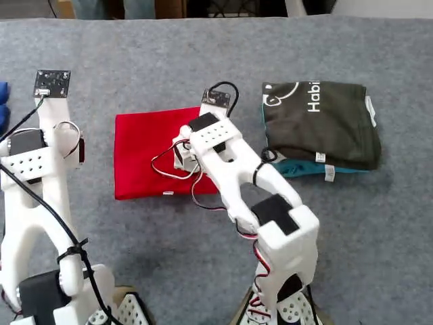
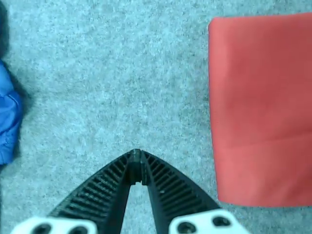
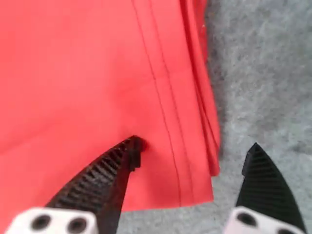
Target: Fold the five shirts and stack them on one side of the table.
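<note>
A folded red shirt [image 1: 142,152] lies flat in the middle of the grey table. My right gripper [image 3: 194,146] is open over its right edge: one finger rests on the red shirt [image 3: 73,73], the other hangs over bare table past the layered hem. My left gripper [image 2: 136,155] is shut and holds nothing. It hovers over bare table, with the red shirt [image 2: 263,107] on one side and a blue shirt [image 2: 7,122] on the other. At the table's right, a dark folded shirt [image 1: 318,125] lies on a teal one [image 1: 304,168].
The blue shirt [image 1: 3,101] pokes in at the left edge of the table. The left arm [image 1: 40,162] stands along the left side, the right arm [image 1: 250,183] crosses the middle. Bare grey table [image 1: 169,54] runs along the far side and the front.
</note>
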Robot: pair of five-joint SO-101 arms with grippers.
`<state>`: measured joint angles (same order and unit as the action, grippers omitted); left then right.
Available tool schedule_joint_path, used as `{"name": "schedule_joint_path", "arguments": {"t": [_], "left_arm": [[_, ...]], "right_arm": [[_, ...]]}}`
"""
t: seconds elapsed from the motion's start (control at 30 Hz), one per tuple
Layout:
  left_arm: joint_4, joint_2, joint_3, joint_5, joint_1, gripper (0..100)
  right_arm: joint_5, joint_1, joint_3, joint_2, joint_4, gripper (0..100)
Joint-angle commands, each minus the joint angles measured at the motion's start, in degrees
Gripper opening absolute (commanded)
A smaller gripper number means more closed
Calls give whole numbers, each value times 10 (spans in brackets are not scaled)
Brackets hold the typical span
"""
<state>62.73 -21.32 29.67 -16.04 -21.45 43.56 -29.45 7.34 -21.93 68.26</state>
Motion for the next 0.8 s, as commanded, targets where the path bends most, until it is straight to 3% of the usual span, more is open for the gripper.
{"name": "schedule_joint_path", "arguments": {"t": [0.0,0.27,0.53,0.77], "left_arm": [[-16,-21,-3,-4,-1,29],[-16,-21,-3,-2,-1,30],[-14,-21,-3,-4,-1,33],[-15,-21,-3,-3,-1,33]], "right_arm": [[4,-8,-24,-16,-4,341],[4,-8,-35,-62,-4,338],[-3,-5,-35,-71,1,78],[-14,-4,-55,-71,51,77]]}}
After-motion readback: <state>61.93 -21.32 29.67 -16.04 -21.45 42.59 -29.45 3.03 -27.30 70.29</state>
